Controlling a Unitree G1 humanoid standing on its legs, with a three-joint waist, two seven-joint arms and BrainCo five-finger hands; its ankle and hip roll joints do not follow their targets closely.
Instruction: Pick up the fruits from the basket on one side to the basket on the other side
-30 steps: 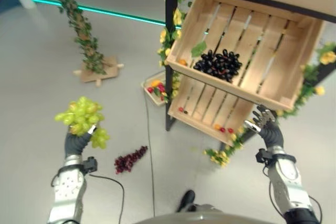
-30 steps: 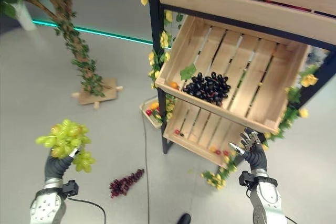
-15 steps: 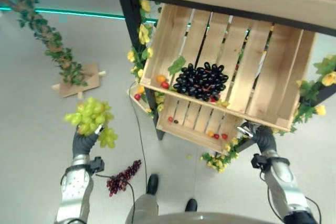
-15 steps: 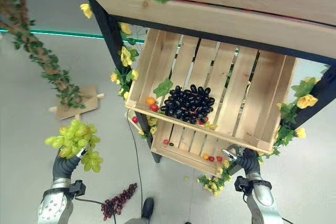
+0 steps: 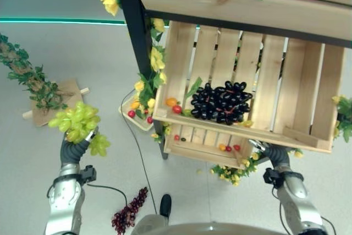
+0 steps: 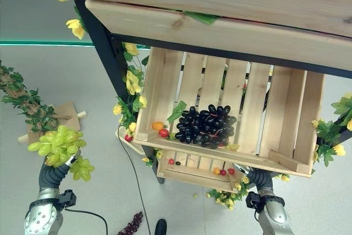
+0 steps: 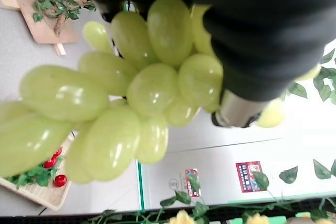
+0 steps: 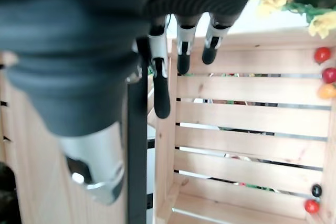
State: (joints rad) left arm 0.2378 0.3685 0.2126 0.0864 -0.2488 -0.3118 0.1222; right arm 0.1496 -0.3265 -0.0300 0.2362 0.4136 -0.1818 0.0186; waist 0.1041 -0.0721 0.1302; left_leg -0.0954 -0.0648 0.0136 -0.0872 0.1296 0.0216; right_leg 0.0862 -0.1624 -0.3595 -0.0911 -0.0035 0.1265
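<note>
My left hand (image 5: pixel 71 149) is raised at the left, shut on a bunch of green grapes (image 5: pixel 77 122). In the left wrist view the green grapes (image 7: pixel 121 103) bulge out past the dark cover (image 7: pixel 252 30). A bunch of black grapes (image 5: pixel 220 100) lies in the slanted wooden crate (image 5: pixel 308 97) on the shelf, beside an orange and a red small fruit (image 5: pixel 174 105). My right hand (image 5: pixel 272 155) sits just below that crate's front edge, holding nothing. Its fingers (image 8: pixel 181 45) are straight, pointing at the lower crate's slats.
A lower crate (image 5: pixel 192 149) holds a few small red and orange fruits. A dark red grape bunch (image 5: pixel 129 216) lies on the floor. A small tray (image 5: pixel 135 116) with fruit sits by the black shelf post (image 5: pixel 129 20). A leafy tree base (image 5: pixel 49 100) stands left.
The camera has moved toward the shelf, so the crates look nearer and more central. The left hand keeps the green grapes. The right hand now sits under the crate's front edge.
</note>
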